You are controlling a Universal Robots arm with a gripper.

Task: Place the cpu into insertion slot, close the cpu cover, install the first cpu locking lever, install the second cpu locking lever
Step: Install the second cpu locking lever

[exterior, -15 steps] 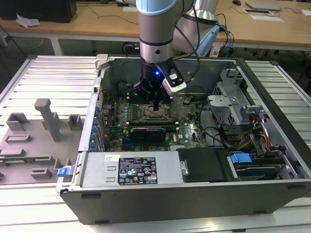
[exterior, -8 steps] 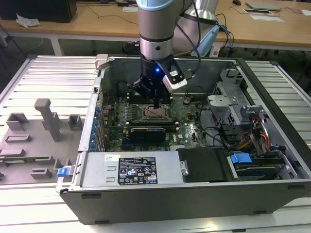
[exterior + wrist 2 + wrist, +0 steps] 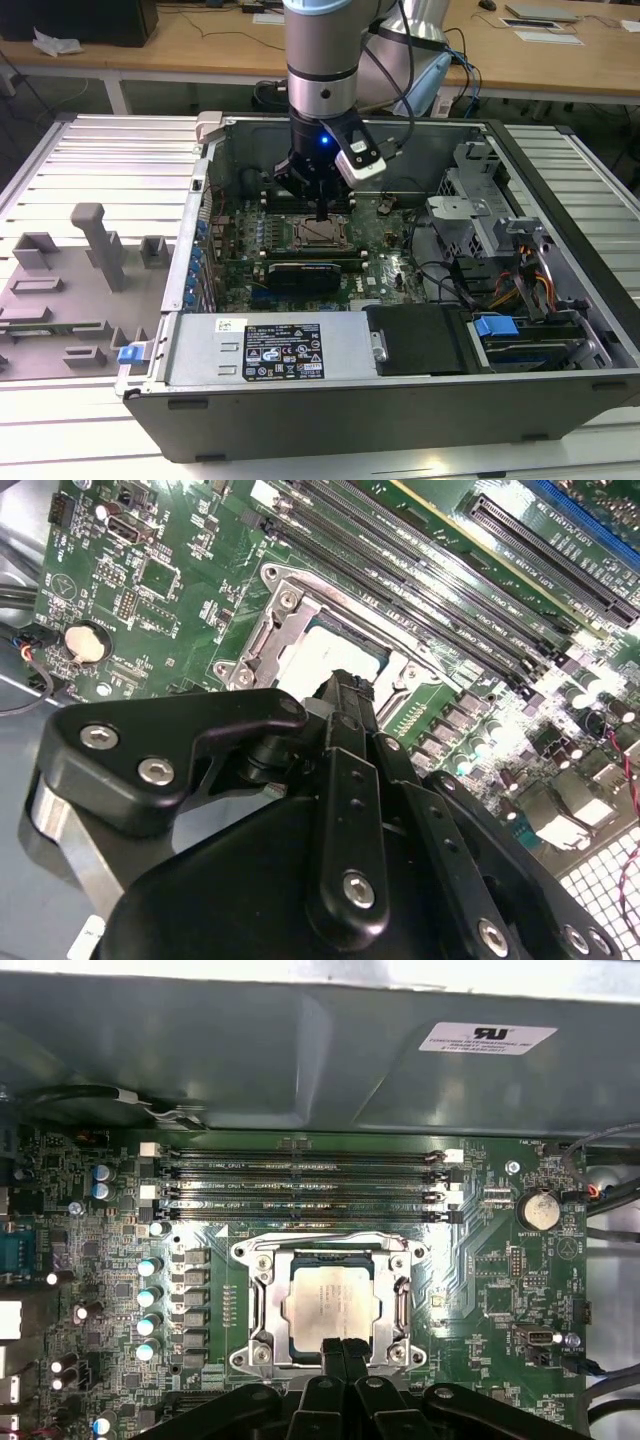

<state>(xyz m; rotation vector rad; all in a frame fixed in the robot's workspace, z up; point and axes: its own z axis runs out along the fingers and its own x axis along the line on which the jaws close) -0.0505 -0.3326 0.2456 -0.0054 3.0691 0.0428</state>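
Note:
The cpu (image 3: pixel 327 1298) lies flat in the insertion slot (image 3: pixel 252 1312), its pale top showing through the window of the cpu cover (image 3: pixel 330 1257). The cover is down over it as a silvery frame. Thin metal lever rods run along the socket's sides; whether they are latched I cannot tell. My gripper (image 3: pixel 343 1345) is shut, with nothing seen between its black fingers (image 3: pixel 345 695). Its tips hang just above the socket's middle, between the memory slots. In the exterior view the gripper (image 3: pixel 318 210) hangs straight over the cpu (image 3: pixel 318 233) inside the open computer case.
Long black memory slots (image 3: pixel 300 1185) run beside the socket, below the grey case wall (image 3: pixel 300 1060). A black graphics card (image 3: pixel 305 272) and a power supply (image 3: pixel 270 350) lie toward the case front. Cables and a drive cage (image 3: pixel 520 270) crowd the exterior view's right. A grey fixture plate (image 3: pixel 80 280) sits outside at the left.

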